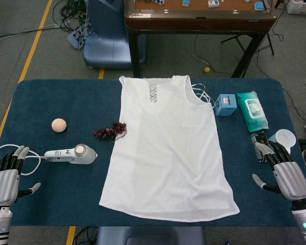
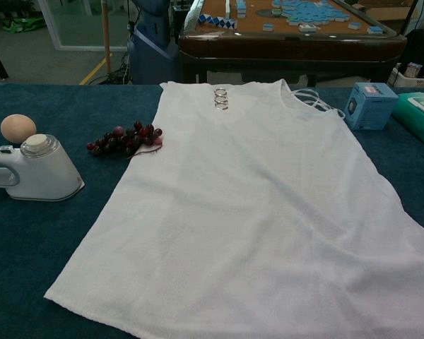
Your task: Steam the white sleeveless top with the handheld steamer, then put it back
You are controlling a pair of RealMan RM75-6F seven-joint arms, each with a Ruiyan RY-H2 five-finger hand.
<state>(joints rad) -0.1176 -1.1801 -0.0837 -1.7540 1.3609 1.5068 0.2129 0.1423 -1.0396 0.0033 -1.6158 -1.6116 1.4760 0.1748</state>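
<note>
Metal left hand [image 1: 5, 181] and right hand [image 1: 284, 173] rest open, empty.

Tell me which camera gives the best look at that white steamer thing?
The chest view: the handheld steamer sits close and large at the left, its round cap and body clear, though its handle runs off the edge. The head view shows the whole steamer with its cord, but small, lying on the table left of the top.

The chest view cuts off the steamer [image 2: 35, 169] handle, the top [image 2: 254, 212] hem and the wipes pack [image 2: 420, 116].
</note>
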